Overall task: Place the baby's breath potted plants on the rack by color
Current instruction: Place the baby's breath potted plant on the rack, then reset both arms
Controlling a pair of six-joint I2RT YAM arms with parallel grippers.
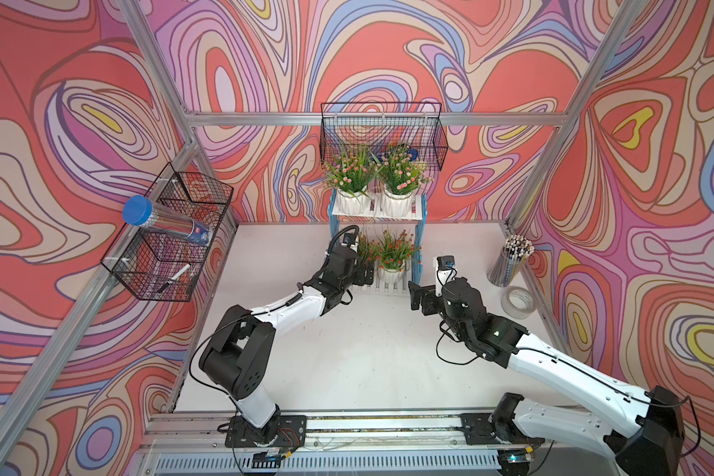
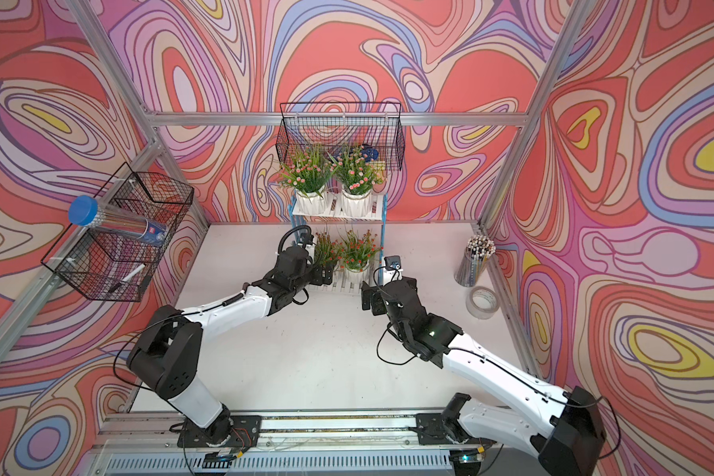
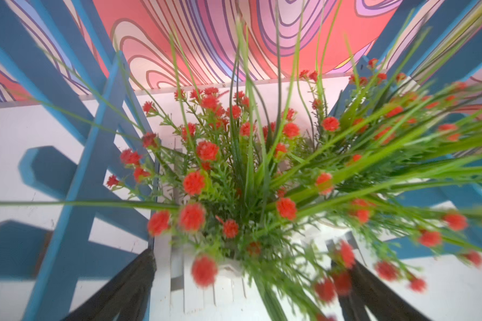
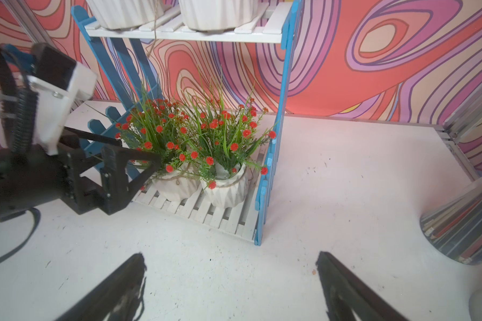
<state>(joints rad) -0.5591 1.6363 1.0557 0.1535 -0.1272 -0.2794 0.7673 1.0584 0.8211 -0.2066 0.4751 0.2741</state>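
Rack (image 1: 419, 230) at the far edge of the table (image 1: 347, 350) carries all four: pink plants (image 1: 349, 171) side by side on its upper shelf, red plants (image 1: 394, 251) side by side on the lower. Left gripper (image 1: 367, 273), jaws spread, flanks the left red plant's pot (image 4: 176, 187); right gripper (image 4: 231, 257) hangs spread and empty over the table, just near of the rack.

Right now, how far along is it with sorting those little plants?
Nearly finished. Both pink plants stand on the top shelf of the rack, both red plants on its bottom shelf. The left gripper straddles one red plant's pot with its jaws apart, seemingly releasing; the right gripper is open and empty. Only withdrawing looks left.
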